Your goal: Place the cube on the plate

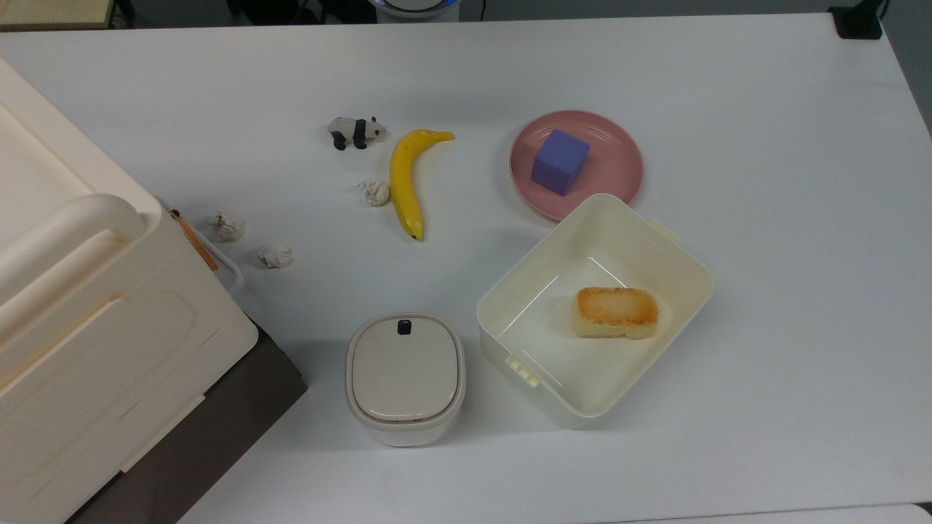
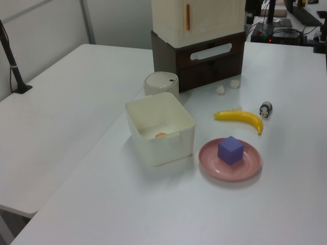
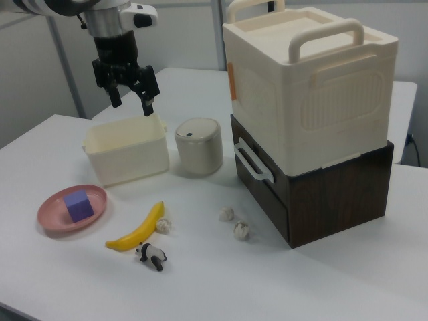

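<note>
White table (image 1: 764, 182) carries everything. Cream bin (image 3: 314, 87) with handles sits on a dark drawer unit (image 3: 334, 200) at the right view's right. Open cream box (image 1: 593, 309) holds a toasted bread piece (image 1: 617, 312); one corner of the box is just beside the plate, maybe overlapping its rim as the top view shows it. Small lidded can (image 1: 405, 378) stands beside the box.

Plate (image 1: 619, 171), pink, is upright on the table. Cube (image 1: 559, 161) rests flat on it, inside the rim, toward the top view's left of centre, nothing touching it.

Banana (image 1: 405, 182) lies well apart from the plate, a crumpled paper ball (image 1: 376, 192) touching or just beside it, panda (image 1: 354, 132) near its tip. Two more paper balls (image 1: 251, 240) lie near the drawer unit.

Gripper (image 3: 128, 93) hangs high above the table in the right view, fingers spread wide, holding nothing, well apart from the cube.

Judgement: the placing looks done, cube on plate and released. Nothing left except maybe parking the arm.
</note>
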